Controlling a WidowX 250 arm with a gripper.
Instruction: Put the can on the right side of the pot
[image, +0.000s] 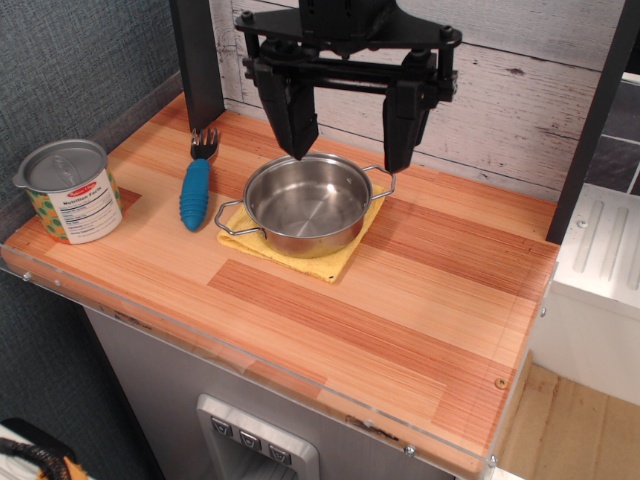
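The can (70, 190) stands upright at the far left of the wooden tabletop, grey lid up, green dotted label and white nutrition panel facing me. The shiny steel pot (306, 203) with two wire loop handles sits on a yellow cloth (335, 258) near the middle back. My gripper (349, 150) hangs open and empty above the pot's far rim, its two black fingers spread wide. The can is well to the left of the gripper and the pot.
A blue-handled fork (198, 180) lies between the can and the pot. A black post (200, 60) stands at the back left and a white plank wall behind. The tabletop's front edge has a clear plastic lip (250, 355).
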